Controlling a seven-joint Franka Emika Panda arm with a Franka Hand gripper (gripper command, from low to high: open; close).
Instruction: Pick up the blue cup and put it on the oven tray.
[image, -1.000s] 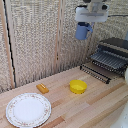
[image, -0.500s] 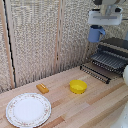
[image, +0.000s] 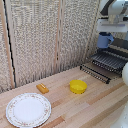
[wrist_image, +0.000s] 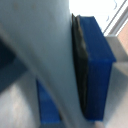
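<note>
The claw (image: 105, 36) grips one blue cup (image: 104, 40) above one oven tray (image: 107, 64); one yellow bowl (image: 78, 86).

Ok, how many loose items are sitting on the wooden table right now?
3: white plate at the exterior view's left, small orange block behind it, yellow bowl mid-table. Nothing seems hidden.

The pincer (image: 106, 36) holds the blue cup (image: 104, 40) directly above the oven tray (image: 106, 64). Below it, toward the exterior view's left, bowl (image: 78, 86), block (image: 43, 88) and plate (image: 28, 109) lie on the desk (image: 95, 107).
</note>
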